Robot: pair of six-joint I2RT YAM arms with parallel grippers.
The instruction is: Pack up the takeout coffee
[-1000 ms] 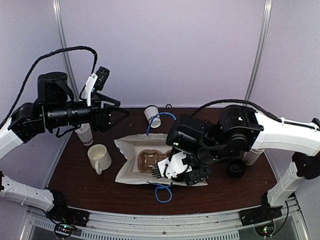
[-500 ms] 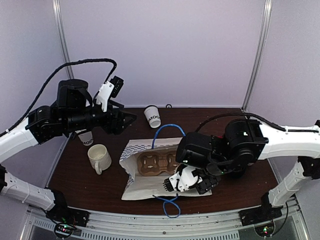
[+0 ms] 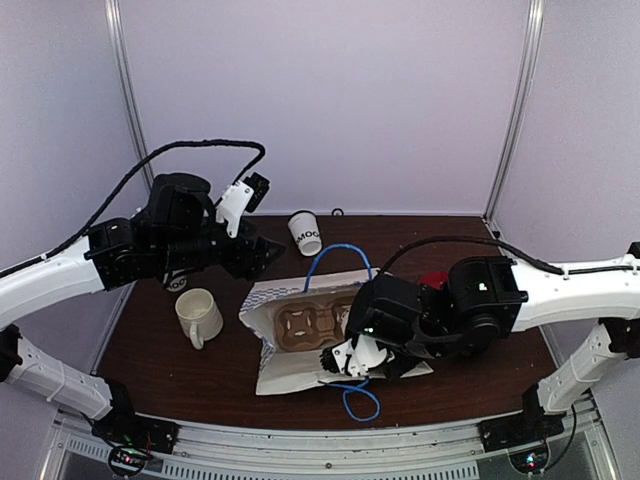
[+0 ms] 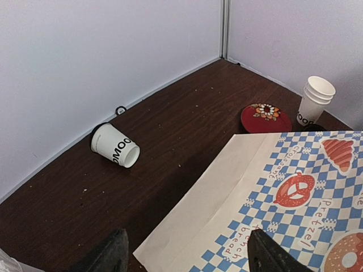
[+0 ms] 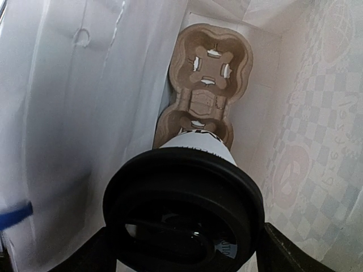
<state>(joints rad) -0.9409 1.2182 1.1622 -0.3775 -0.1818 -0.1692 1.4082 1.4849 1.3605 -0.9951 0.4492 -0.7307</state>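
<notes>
A takeout coffee (image 5: 198,143), a white paper cup with a black lid (image 5: 184,209), hangs inside the white paper bag (image 3: 285,372). My right gripper (image 5: 187,250) is shut on it at the lid, one finger on each side. The cup's base is over the near socket of the brown cardboard carrier (image 5: 209,62) on the bag's floor. In the top view the right gripper (image 3: 350,356) reaches into the bag's mouth and the cup is hidden. My left gripper (image 4: 187,255) is open and empty above the bag's blue-checkered outer side (image 4: 295,187), at its far left edge (image 3: 264,256).
A black-lidded white cup (image 4: 115,146) lies on its side at the back. A cream mug (image 3: 198,315) stands left of the bag, another white cup (image 3: 174,282) under the left arm. A red flowered disc (image 4: 265,116) and stacked cups (image 4: 315,102) sit right. One blue bag handle hangs front, the other arches up at the back.
My left arm has swung right, toward the bag's far edge, its jaws a little wider. My right gripper, with the cup, has moved nearer the front, and the bag shifted with it.
</notes>
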